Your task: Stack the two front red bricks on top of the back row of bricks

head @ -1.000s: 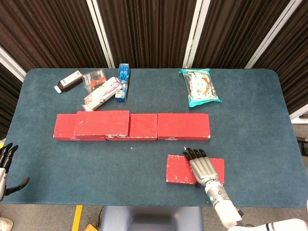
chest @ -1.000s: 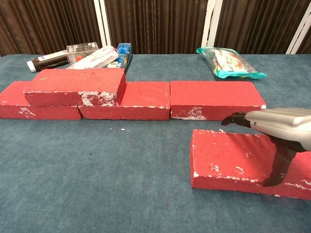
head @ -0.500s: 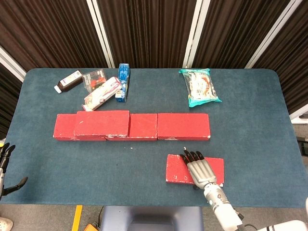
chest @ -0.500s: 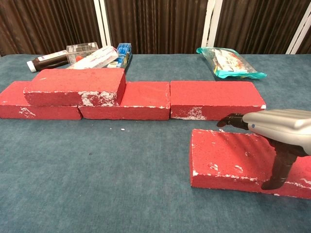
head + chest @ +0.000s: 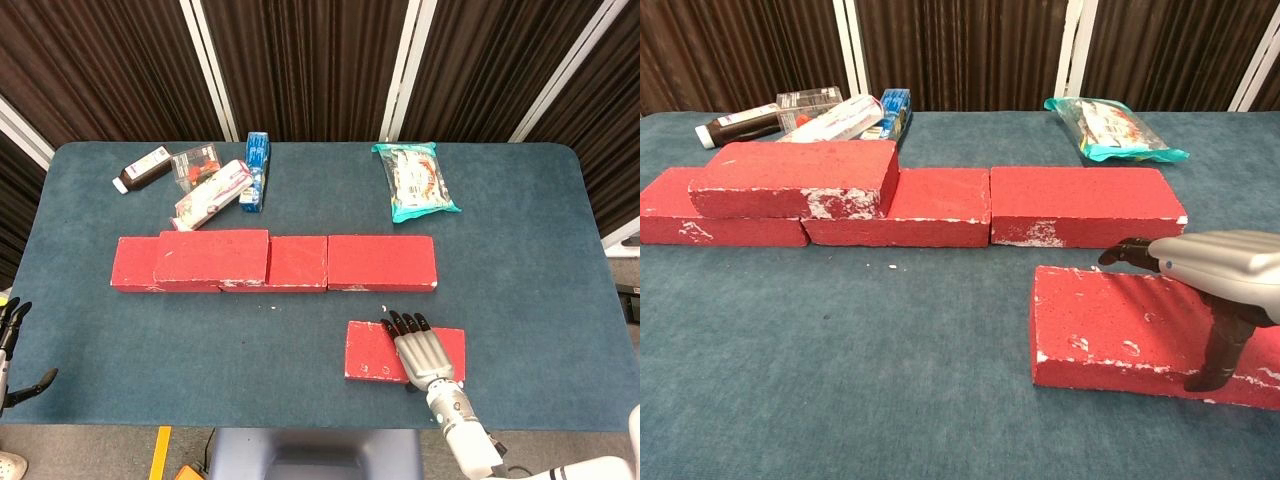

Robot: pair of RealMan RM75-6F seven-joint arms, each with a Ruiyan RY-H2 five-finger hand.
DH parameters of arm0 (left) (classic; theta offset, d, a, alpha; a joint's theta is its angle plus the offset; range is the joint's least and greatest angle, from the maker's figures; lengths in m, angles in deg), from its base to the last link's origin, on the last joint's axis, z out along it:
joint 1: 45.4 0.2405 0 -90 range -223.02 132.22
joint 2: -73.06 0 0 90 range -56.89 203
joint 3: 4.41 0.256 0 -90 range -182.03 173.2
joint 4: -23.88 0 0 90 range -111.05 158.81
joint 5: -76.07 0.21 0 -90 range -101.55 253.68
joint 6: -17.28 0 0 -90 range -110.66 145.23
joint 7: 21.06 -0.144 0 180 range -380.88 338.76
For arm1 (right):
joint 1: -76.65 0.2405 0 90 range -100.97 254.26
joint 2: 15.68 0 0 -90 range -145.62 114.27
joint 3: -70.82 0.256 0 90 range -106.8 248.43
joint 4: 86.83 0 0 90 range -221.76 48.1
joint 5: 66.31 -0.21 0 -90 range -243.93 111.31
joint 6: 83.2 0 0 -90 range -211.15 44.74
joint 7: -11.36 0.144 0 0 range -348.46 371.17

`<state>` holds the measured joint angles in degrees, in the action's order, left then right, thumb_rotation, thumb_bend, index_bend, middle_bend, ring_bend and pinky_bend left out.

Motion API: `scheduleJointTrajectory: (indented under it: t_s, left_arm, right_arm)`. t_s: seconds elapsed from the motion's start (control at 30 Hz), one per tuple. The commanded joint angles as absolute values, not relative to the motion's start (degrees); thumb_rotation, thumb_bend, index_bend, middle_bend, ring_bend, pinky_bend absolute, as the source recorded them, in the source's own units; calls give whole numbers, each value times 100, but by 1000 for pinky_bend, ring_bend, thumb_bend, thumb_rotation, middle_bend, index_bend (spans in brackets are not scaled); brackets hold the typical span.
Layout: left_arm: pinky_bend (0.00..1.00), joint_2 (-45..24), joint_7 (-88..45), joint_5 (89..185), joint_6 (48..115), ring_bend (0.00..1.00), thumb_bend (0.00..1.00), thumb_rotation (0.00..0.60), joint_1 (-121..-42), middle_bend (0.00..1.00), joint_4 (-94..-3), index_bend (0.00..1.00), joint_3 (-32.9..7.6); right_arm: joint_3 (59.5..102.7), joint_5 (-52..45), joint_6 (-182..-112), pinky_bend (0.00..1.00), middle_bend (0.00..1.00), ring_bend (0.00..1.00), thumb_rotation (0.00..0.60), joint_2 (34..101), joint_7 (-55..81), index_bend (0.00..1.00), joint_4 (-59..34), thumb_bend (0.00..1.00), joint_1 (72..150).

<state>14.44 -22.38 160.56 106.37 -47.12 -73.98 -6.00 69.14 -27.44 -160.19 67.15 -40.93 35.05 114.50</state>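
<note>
One front red brick (image 5: 370, 350) (image 5: 1105, 325) lies flat near the table's front edge. My right hand (image 5: 422, 348) (image 5: 1218, 262) is stretched over its right half. The fingers lie flat above its top and reach toward its back edge, and the thumb hangs down at its front face. The brick rests on the table. The back row of red bricks (image 5: 380, 262) (image 5: 1085, 205) runs across the middle, with another red brick (image 5: 212, 256) (image 5: 795, 178) stacked on its left part. My left hand (image 5: 12, 345) hangs off the table's left front corner with fingers apart, holding nothing.
At the back left lie a dark bottle (image 5: 143, 168), a clear packet (image 5: 195, 162), a toothpaste box (image 5: 213, 193) and a blue box (image 5: 256, 170). A teal snack bag (image 5: 415, 180) (image 5: 1112, 130) lies at the back right.
My right hand shifted a little left over the front brick, then back to the right. The brick and the left hand have barely moved.
</note>
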Motion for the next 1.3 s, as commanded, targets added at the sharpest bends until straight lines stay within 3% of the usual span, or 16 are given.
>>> scheduleJointTrajectory:
  t_s: [0.03,0.6,0.97,1.13,1.3]
  left_arm:
    - [18,1433,-2267,16050,10630,0,200,600,-4710,0,-7400,0,-608]
    - [18,1439,-2324,16072,10534,0,199,600,-4714,0,-7441,0,-606]
    - [18,1462,-2156,16101,10487,0,199,600,-4728,0,-7397,0,-617]
    - [18,1453,-2159,16103,10488,0,198,600,-4727,0,-7397,0,-621]
    - [18,1446,-2169,16101,10472,0,198,600,-4732,0,-7397,0,-625]
  right_arm:
    - [6931,-2756,-16037,0,0,0,600,6725,-4078,0,3469,0,11445]
    - [6975,-2978,-15958,0,1,0,600,6786,-4092,1,3294,0,11509]
    - [6913,-2930,-15939,0,105,12,600,6804,-4114,74,3292,3,11522]
    - [6902,-2915,-15938,0,150,50,600,6804,-4107,117,3295,91,11520]
    - [6899,-2841,-15933,0,212,107,600,6809,-4063,163,3271,244,11510]
